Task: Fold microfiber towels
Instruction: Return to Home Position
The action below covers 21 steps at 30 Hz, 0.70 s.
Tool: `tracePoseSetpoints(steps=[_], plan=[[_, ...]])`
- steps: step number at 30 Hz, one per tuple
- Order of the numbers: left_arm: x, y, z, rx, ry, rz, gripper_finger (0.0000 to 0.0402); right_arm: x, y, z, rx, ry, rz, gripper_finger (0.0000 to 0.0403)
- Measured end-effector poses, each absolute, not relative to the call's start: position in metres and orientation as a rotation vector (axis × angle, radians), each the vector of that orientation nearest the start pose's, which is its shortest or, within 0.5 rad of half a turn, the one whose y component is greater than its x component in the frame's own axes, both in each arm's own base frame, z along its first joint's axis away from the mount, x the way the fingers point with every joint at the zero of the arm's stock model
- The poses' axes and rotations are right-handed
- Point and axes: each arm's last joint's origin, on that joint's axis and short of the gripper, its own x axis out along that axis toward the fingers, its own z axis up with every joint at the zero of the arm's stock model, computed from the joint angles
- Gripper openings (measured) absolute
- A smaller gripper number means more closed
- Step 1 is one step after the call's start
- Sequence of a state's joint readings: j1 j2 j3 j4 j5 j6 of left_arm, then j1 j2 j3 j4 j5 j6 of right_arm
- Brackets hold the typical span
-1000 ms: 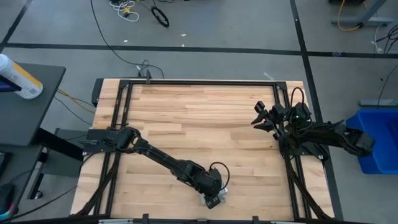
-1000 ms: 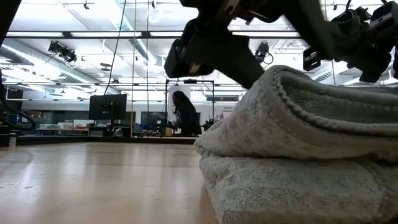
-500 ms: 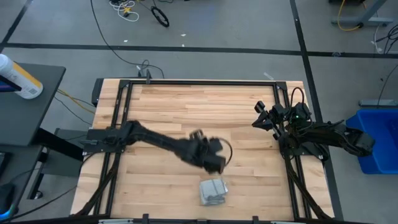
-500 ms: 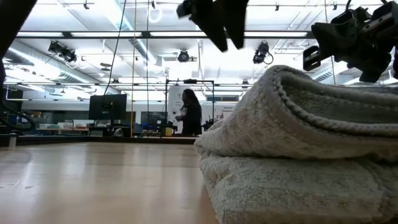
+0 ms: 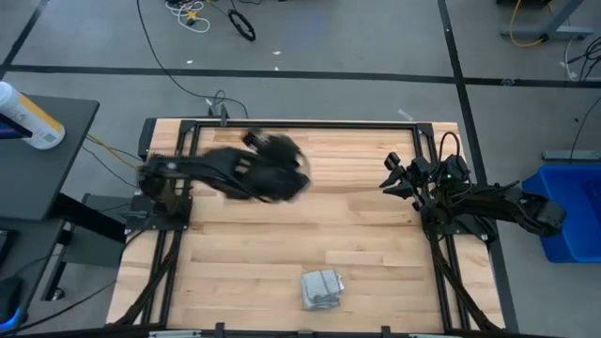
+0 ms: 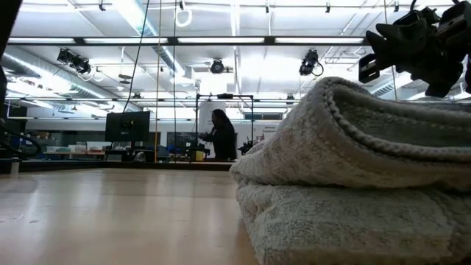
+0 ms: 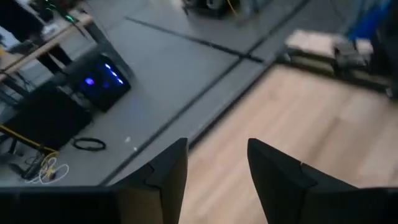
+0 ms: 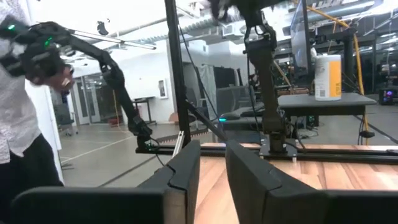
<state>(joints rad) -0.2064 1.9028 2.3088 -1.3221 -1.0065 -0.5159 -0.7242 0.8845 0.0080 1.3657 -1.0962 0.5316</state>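
Lying folded in a small bundle at the 6 o'clock edge of the table point(image 5: 376, 244), the microfiber towel point(image 5: 322, 288) touches neither gripper. The right gripper point(image 8: 212, 146) waits at 3 o'clock, fingers narrowly parted and empty. The left gripper point(image 7: 217, 143) hovers toward 11 o'clock, jaws released, and a person point(image 6: 221, 135) stands far behind.

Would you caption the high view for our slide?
Folded microfiber towel by the table edge, left gripper and right gripper clear of it.

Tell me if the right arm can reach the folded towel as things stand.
Probably yes: only bare table lies between the right tool and the towel, and the left arm sits well away from both.
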Motion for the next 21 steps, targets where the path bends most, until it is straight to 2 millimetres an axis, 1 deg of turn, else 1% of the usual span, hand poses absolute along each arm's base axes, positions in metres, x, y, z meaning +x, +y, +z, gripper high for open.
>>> tracePoseSetpoints(steps=[3,5,7,9,11,13,15,16,18,21], plan=[[0.316,-0.04,0.473,0.054,0.471,0.933,0.017,0.112,-0.065,0.196,0.13,-0.197,0.429,0.0099],[0.291,-0.036,0.487,0.055,0.456,0.941,0.0167,0.112,-0.065,0.196,0.13,-0.197,0.429,0.0111],[0.269,-0.036,0.494,0.045,0.47,0.932,0.0165,0.112,-0.065,0.196,0.13,-0.197,0.429,0.0123],[0.25,-0.038,0.497,0.027,0.486,0.928,0.0165,0.112,-0.065,0.196,0.13,-0.197,0.429,0.0135],[0.242,-0.044,0.493,0.029,0.483,0.899,0.0165,0.112,-0.065,0.196,0.13,-0.197,0.429,0.0146],[0.228,-0.053,0.481,0.059,0.526,0.846,0.0165,0.112,-0.065,0.196,0.129,-0.197,0.429,0.0158],[0.214,-0.056,0.457,0.023,0.534,0.87,0.0165,0.112,-0.065,0.196,0.129,-0.198,0.428,0.017],[0.204,-0.059,0.442,-0.001,0.539,0.868,0.0165,0.112,-0.065,0.196,0.127,-0.2,0.429,0.0176],[0.182,-0.065,0.41,-0.114,0.508,0.861,0.0164,0.112,-0.065,0.196,0.127,-0.199,0.429,0.0186],[0.15,-0.071,0.359,-0.33,0.391,0.83,0.0164,0.112,-0.065,0.197,0.126,-0.198,0.433,0.0201]])
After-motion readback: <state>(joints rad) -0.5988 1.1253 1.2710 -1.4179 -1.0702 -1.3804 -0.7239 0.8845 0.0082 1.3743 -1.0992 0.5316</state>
